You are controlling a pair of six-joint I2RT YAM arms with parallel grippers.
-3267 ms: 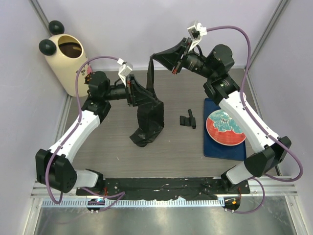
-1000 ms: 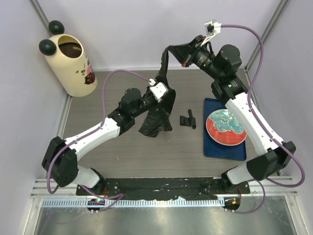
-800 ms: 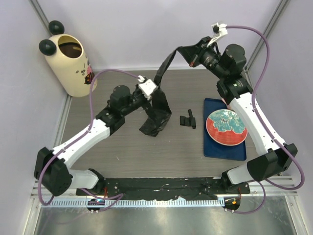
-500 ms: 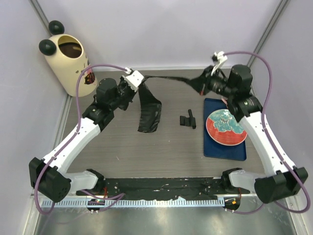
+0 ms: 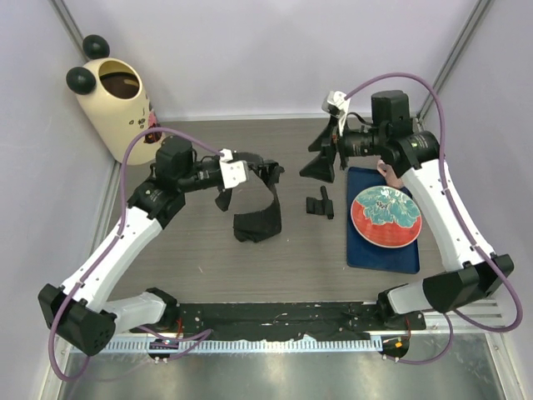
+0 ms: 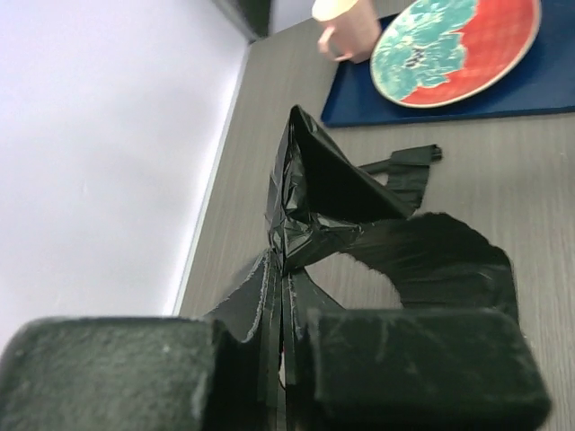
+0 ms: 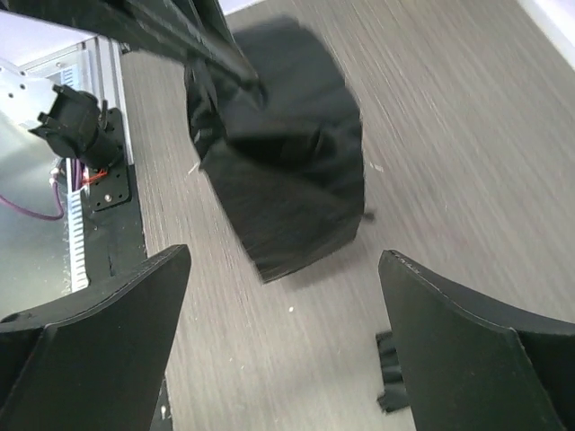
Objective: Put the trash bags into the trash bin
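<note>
**Item 1 – trash bag** (image 5: 256, 218): thin, glossy black plastic, crinkled. The upper end is pinched in the left claw. The rest loops down, and its crumpled lower end appears to hang above the worktop (image 5: 200, 267) near the centre. It is well apart from the bin and outside it.

**Item 2 – trash bin** (image 5: 117, 112): cream, rounded, with two black ball ears. It stands upright in the far left corner, and the brown inner bucket (image 5: 121, 83) shows at its mouth.

**Item 3 – left claw** (image 5: 263, 169): jaws closed tight on a gathered fold of the trash bag. The wrist view shows the plastic squeezed between the two fingers (image 6: 117, 368).

**Item 4 – right claw** (image 5: 322, 155): jaws spread wide, holding nothing. It hovers right of the bag, above the far side of the worktop.

**Item 5 – sundries, right side**: red-and-teal plate (image 5: 385, 217) on a blue mat (image 5: 379, 257). A pinkish cup (image 6: 346, 27) stands at the mat's far edge. A small black object (image 5: 321, 204) lies on the worktop between bag and mat.
</note>
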